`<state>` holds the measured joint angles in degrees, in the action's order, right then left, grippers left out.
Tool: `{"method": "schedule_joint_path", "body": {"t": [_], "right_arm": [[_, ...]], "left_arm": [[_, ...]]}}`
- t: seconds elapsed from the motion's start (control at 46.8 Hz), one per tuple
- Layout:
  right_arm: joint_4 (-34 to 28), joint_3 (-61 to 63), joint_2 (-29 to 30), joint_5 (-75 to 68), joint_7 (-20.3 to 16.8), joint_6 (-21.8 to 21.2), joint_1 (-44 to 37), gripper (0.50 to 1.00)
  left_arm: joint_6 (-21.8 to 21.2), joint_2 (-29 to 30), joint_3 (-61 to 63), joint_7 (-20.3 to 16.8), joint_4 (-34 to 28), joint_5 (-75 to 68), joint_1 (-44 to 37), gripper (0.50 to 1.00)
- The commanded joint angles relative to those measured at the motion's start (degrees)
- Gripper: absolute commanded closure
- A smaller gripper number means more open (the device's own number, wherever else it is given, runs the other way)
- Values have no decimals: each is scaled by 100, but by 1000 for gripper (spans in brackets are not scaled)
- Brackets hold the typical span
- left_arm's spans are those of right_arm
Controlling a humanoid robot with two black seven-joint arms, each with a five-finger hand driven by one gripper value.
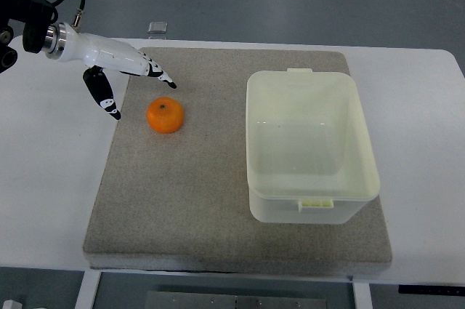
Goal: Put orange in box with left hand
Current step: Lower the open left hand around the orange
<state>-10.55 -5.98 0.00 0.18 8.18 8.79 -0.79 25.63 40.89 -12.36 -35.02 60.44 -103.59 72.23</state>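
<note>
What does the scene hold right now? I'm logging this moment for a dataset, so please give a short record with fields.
surface: grey mat on a white table
orange: orange on the mat's left part, free, not held
box: pale open box on the mat's right part, nothing inside
left hand: left hand just left of and above the orange, fingers spread, not touching it
right hand: not in view
task state: orange not yet grasped, box unfilled
</note>
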Motion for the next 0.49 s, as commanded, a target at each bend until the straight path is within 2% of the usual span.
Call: {"method": "schedule_joint_path", "body": {"t": [0.0,0.471], "right_arm": [[0,0,0,0,0,0,0,568],[0,0,0,0,0,0,0,568]], "left_arm": [[-23,-116,5,2,-102,32,-7,510],[-111,-635,128,2,-489,-29,-226,510]]}}
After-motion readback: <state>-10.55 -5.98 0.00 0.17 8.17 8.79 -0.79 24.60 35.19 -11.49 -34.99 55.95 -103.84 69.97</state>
